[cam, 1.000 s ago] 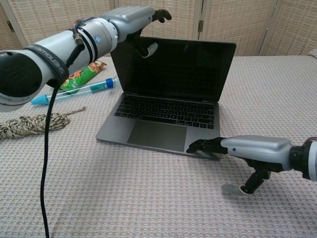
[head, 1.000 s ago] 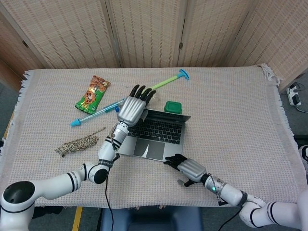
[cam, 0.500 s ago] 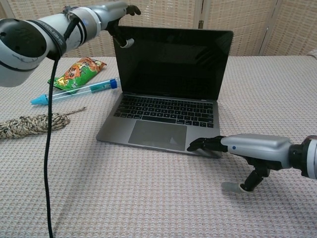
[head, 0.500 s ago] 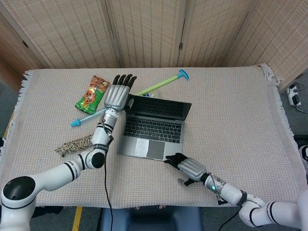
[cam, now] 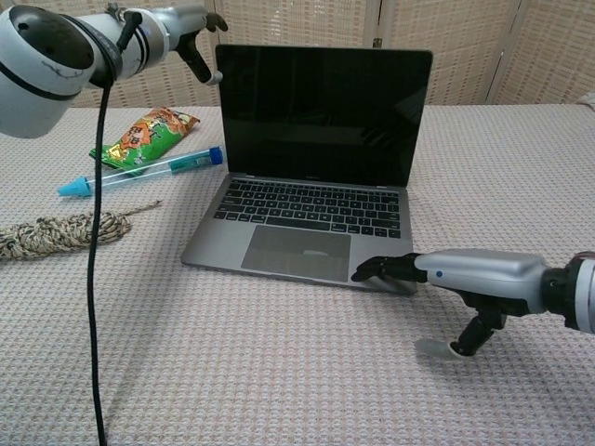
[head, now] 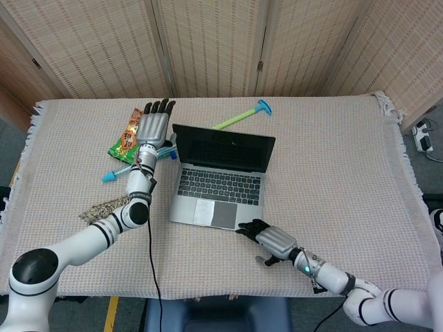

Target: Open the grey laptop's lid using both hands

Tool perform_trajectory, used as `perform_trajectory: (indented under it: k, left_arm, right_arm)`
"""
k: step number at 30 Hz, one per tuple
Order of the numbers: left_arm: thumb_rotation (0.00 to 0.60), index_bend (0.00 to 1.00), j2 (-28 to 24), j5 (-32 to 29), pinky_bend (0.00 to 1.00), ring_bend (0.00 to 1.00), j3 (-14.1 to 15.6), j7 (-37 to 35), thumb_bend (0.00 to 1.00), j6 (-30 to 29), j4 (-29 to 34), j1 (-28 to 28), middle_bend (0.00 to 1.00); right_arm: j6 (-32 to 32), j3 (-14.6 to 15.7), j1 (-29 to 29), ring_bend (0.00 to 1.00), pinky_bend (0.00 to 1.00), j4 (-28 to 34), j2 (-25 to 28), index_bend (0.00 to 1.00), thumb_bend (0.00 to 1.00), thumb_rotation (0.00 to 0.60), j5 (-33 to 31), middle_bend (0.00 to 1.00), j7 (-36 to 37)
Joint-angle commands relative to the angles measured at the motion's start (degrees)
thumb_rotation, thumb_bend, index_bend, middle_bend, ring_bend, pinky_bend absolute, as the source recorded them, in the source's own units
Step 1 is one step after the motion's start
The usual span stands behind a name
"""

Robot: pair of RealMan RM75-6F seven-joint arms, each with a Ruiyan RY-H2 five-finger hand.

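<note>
Over the last second the lid [head: 223, 148] has swung from half-raised to upright, and the left hand [head: 154, 126] has drawn off to the laptop's [head: 220, 181] ten o'clock, fingers spread, holding nothing. The opening looks essentially done. The right hand [head: 270, 240] keeps its fingertips [cam: 376, 269] pressed on the base's front corner at five o'clock. The laptop sits mid-desk [head: 346, 159], screen facing six o'clock, hinge running nine to three.
</note>
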State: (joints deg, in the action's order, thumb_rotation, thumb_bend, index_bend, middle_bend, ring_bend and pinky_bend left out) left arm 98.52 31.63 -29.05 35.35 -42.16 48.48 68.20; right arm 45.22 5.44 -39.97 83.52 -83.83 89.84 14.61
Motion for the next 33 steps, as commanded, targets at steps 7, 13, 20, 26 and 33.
perform_trajectory:
  k: [7,13,20,26,33]
  left_arm:
    - [0.600,0.03,-5.6,5.7,0.00,0.00,3.8,-5.4,0.44,-3.7,9.7,-5.6,0.06]
    - [0.600,0.02,-10.5,9.4,0.00,0.00,6.6,-8.2,0.44,-8.4,18.2,-11.0,0.06]
    - [0.600,0.05,-16.9,13.0,0.00,0.00,11.2,-9.7,0.44,-15.7,29.1,-18.9,0.06]
    - [0.600,0.10,-21.2,21.4,0.00,0.00,16.4,-16.7,0.44,-25.0,36.2,-28.7,0.06]
    - [0.600,0.11,-24.6,30.3,0.00,0.00,22.7,-21.0,0.44,-36.7,41.3,-39.3,0.07]
  right_arm:
    - [3.3,0.4,1.0,0.01,0.00,0.8,0.8,0.00,0.47,0.600,1.6,0.00,0.0]
    - [7.8,0.8,2.4,0.01,0.00,2.4,2.6,0.00,0.47,0.600,3.9,0.00,0.3]
    - [17.2,0.6,7.3,0.04,0.00,5.3,8.9,0.00,0.47,0.600,4.0,0.00,-3.8]
    - [26.3,0.3,14.0,0.07,0.00,8.0,16.1,0.00,0.47,0.600,1.2,0.00,-7.4]
    - [32.9,0.1,20.5,0.08,0.00,7.8,20.6,0.00,0.47,0.600,-1.9,0.00,-7.4]
